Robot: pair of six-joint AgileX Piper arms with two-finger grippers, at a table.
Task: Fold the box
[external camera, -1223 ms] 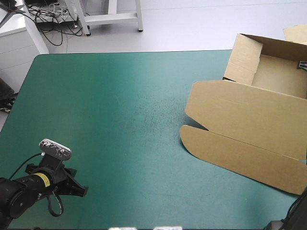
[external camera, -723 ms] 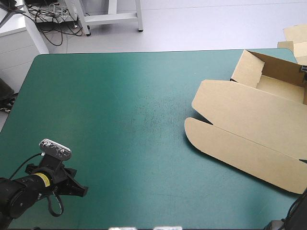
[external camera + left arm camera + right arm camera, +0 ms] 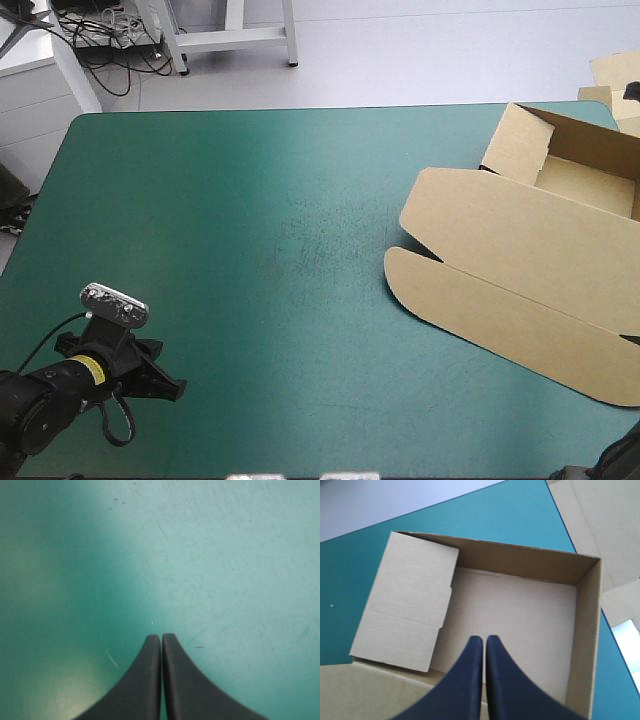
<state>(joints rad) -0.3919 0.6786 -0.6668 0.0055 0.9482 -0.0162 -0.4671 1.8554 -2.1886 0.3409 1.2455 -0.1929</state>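
The brown box [image 3: 520, 270] lies at the table's right side as an open tray with its lid spread flat toward the table's middle. Its tray [image 3: 520, 605] has raised walls, and one side flap [image 3: 410, 605] leans inward. My right gripper [image 3: 484, 637] hovers shut above the tray floor with nothing between its fingers. At the near left corner, far from the box, my left gripper [image 3: 178, 390] rests low over the teal-green cover. The left wrist view shows this gripper [image 3: 161, 636] shut, with only bare cover ahead.
More brown board [image 3: 615, 70] lies beyond the table's far right corner, and the right wrist view shows that board [image 3: 605, 520] off the table's edge. The teal-green cover [image 3: 250, 230] stretches between the left gripper and the box.
The box's tray came down from a tilted stance and slid slightly right, then settled flat. The right gripper has drawn up and away from the tray's far wall. The left arm shifted slightly.
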